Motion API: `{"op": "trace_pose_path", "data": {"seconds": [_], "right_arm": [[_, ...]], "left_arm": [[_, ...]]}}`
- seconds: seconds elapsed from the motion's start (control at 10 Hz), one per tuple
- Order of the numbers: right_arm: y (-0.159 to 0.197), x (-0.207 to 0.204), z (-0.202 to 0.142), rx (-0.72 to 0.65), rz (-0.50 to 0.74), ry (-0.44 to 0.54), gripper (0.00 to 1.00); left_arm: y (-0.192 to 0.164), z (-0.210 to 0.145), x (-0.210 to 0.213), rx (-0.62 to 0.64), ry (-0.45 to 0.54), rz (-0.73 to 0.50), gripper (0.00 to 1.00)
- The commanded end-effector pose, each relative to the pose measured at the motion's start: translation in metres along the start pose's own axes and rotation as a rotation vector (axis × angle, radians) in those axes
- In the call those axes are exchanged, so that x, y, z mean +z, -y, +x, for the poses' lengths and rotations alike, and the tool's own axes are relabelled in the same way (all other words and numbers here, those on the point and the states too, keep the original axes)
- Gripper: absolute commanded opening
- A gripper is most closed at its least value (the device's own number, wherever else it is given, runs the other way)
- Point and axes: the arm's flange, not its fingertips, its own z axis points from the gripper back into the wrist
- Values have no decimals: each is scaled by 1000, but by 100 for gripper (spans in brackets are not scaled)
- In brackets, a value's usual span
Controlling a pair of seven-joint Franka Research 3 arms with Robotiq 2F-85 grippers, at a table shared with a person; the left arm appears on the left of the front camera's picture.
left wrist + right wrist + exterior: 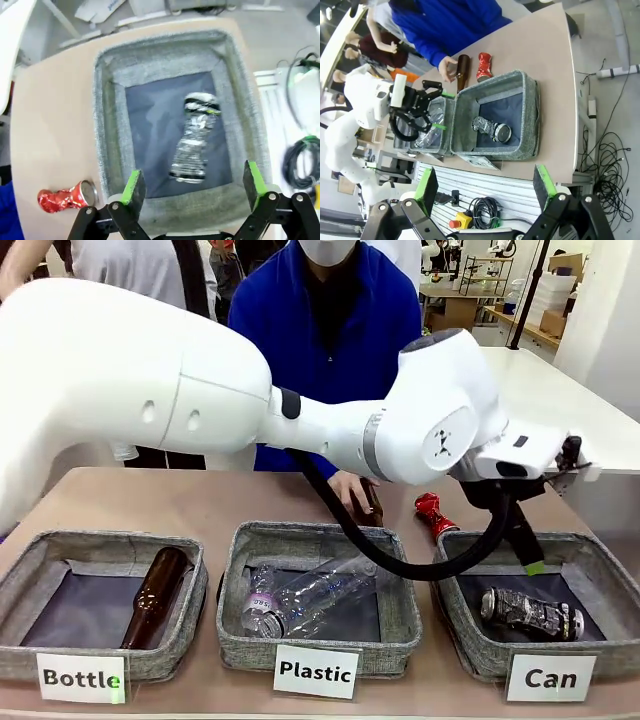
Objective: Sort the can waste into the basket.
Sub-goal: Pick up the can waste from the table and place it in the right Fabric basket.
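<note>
The silver-grey crushed can [530, 612] lies inside the basket [600, 585] with the "Can" card, at the front right. My left gripper [527, 552] hangs open just above that basket's back part, nothing between its fingers. In the left wrist view the open gripper [193, 184] looks straight down on the silver can [195, 137] in the basket [107, 125]. The red crushed can [435, 512] lies on the table behind the basket and shows again as the red can [65, 196]. My right gripper [485, 185] is open, high off the table's front edge, far from the basket [532, 100].
A person's hand [350, 495] rests on a brown bottle [373, 502] behind the middle basket. The "Plastic" basket [395, 590] holds clear bottles; the "Bottle" basket [30, 560] holds a brown bottle [155, 595]. My left arm spans the table's middle.
</note>
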Motion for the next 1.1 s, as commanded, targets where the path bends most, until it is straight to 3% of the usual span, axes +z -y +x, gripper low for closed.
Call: {"op": "trace_pose_path", "data": {"seconds": [0.0,0.1,0.4,0.6,0.7,0.9,1.0], "right_arm": [[0,0,0,0,0,0,100],[-9,-7,5,-38,97,-12,100],[-50,-85,19,-94,180,-152,100],[-83,-148,17,-81,245,-248,100],[-99,-179,18,-80,278,-263,100],[-122,-220,15,-82,285,-232,100],[-97,-188,12,-64,286,-293,100]], "left_arm": [[30,-16,47,28,88,-163,100],[48,-20,69,32,142,-211,100],[87,-65,153,56,184,-238,100],[104,-116,216,147,263,-102,100],[115,-152,250,198,302,-91,100],[137,-211,317,309,415,69,100],[131,-212,333,275,476,86,100]]}}
